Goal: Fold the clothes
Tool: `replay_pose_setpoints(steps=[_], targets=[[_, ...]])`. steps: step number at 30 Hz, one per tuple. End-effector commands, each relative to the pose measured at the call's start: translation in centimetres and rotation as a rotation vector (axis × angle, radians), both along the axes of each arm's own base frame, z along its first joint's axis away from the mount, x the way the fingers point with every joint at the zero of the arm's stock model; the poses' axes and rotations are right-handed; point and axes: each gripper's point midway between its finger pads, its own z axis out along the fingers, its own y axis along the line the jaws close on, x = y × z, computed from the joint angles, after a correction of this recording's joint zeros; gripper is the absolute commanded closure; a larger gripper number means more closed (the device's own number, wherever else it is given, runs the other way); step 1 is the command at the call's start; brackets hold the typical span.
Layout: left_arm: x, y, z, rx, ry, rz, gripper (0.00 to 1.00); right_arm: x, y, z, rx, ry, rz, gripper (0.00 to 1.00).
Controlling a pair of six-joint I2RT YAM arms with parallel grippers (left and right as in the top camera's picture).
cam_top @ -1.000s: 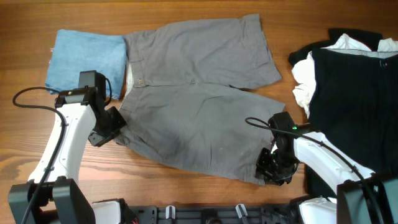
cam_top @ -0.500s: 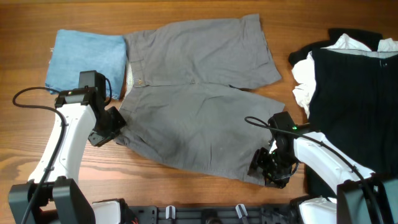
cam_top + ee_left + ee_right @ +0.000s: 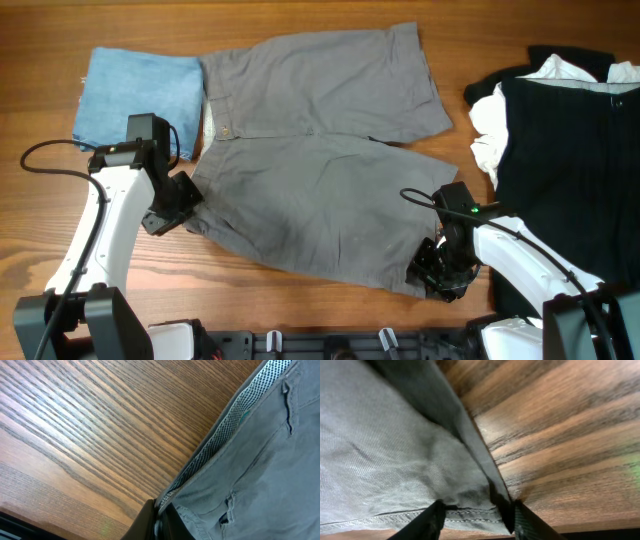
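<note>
1. The grey shorts (image 3: 320, 170) are spread flat mid-table (image 3: 300, 20), with the buttoned waistband to the left.
2. The waistband edge is clamped by the left gripper (image 3: 157, 522).
3. The lower leg hem is straddled by the right gripper (image 3: 477, 520), jaws apart.
4. A blue piece (image 3: 140, 100) is laid at the left, and a black garment (image 3: 570, 170) is piled at the right.
</note>
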Motion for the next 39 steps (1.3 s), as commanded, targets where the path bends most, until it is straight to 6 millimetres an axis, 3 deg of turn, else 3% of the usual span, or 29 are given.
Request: replay_pose_setpoints(steps=[1,4,8,13,17,18,20,26,31,36,39], targets=[[0.2,0.2,0.4,0.021,-0.015,-0.013,0.94,-0.2,-0.9,-1.3,-0.052,-0.014,0.017,0.77],[0.2,0.2,0.4,0.02,-0.014,-0.012,0.95,0.0,-0.8,-1.1,-0.035,-0.032,0.062,0.96],[0.2,0.1,0.4,0.01,-0.013,-0.013,0.96,1.3,-0.5,0.2,-0.016,-0.077,0.111,0.95],[-0.3,0.0,1.5,0.008,-0.009,-0.012,0.96,4.2,0.1,4.4,0.008,-0.196,0.156,0.96],[-0.6,-1.3,3.6,-0.062,-0.067,-0.013,0.96,7.9,-0.4,10.6,-0.048,-0.393,0.156,0.96],[-0.7,-2.3,4.9,-0.112,-0.12,-0.013,0.96,9.2,-1.4,13.8,-0.11,-0.487,0.151,0.96],[-1.0,-2.8,6.3,-0.136,-0.178,-0.011,0.96,10.3,-2.7,17.7,-0.177,-0.589,0.133,0.96],[-3.2,-2.9,10.7,-0.125,-0.316,-0.003,0.96,11.5,-6.4,28.8,-0.322,-0.842,0.026,0.96],[-6.2,-3.2,13.8,-0.119,-0.394,-0.007,0.96,11.3,-8.3,34.7,-0.397,-0.982,0.001,0.96],[-8.7,-3.4,15.2,-0.115,-0.454,-0.005,0.96,11.7,-9.6,36.6,-0.431,-1.031,-0.042,0.96],[-8.4,-3.1,16.0,-0.098,-0.523,-0.007,0.96,12.6,-10.3,36.2,-0.448,-1.008,-0.06,0.96]])
